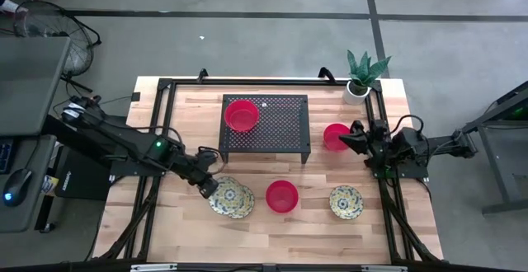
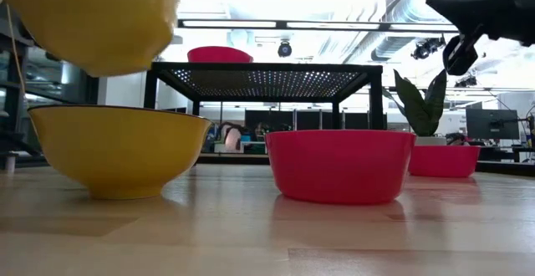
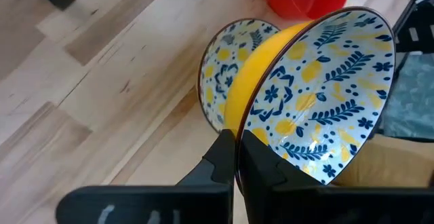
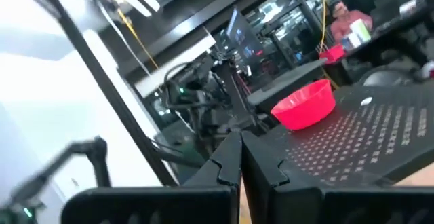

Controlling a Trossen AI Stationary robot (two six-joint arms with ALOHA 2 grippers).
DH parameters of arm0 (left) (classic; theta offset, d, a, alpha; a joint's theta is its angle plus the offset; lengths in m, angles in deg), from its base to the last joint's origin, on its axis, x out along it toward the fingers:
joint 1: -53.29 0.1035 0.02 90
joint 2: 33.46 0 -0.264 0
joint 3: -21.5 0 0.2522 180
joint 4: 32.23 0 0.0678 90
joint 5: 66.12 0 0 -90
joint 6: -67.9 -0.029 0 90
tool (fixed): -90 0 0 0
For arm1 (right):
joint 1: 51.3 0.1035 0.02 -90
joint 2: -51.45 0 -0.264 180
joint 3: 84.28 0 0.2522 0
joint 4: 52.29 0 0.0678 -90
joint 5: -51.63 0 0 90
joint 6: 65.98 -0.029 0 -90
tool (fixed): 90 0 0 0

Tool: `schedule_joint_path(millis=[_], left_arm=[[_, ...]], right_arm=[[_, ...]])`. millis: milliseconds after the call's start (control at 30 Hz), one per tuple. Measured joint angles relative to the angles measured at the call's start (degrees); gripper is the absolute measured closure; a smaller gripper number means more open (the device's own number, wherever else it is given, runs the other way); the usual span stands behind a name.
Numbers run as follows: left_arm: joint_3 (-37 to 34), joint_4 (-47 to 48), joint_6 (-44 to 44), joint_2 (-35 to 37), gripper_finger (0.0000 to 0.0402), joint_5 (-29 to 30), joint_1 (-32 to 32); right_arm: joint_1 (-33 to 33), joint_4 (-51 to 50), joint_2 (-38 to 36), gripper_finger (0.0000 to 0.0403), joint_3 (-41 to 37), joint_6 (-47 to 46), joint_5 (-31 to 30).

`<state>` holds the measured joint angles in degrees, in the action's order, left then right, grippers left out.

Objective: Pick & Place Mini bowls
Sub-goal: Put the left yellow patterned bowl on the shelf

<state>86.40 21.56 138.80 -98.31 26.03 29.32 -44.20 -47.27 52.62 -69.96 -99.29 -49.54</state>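
A floral mini bowl (image 3: 319, 95) hangs tilted just above a second floral bowl (image 1: 234, 199), left of the red bowl (image 1: 282, 195), its rim pinched by the left gripper (image 3: 236, 157). The right gripper (image 1: 346, 137), clenched empty, hovers beside another red bowl (image 1: 334, 137).

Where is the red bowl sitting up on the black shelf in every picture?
High view: red bowl on the black mesh shelf's left side.
Low view: its rim peeks above the shelf top, left of centre.
Left wrist view: not in it.
Right wrist view: centre right, on the mesh.
Shared landmark: the shelf.
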Motion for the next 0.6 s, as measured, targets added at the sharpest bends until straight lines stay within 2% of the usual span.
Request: schedule_joint_path(millis=[200,333,500,600], left_arm=[[0.0,-3.77,-0.64,-2.62,0.0401,0.0,-0.02],[0.0,-4.12,-1.68,-2.98,0.0401,0.42,-0.02],[-0.02,-4.91,-3.42,-2.98,0.0401,1.6,0.0],[-0.03,-5.99,-4.49,-2.98,0.0401,2.19,-0.01]], right_arm=[[0.02,-1.7,0.88,0.0402,1.95,-1.18,4.94],[0.01,-10.68,4.72,0.0402,9.09,1.98,5.31],[0.01,-26.15,15.72,0.0402,23.0,5.55,4.1],[0.03,-33.45,24.5,0.0402,31.45,4.15,4.44]])
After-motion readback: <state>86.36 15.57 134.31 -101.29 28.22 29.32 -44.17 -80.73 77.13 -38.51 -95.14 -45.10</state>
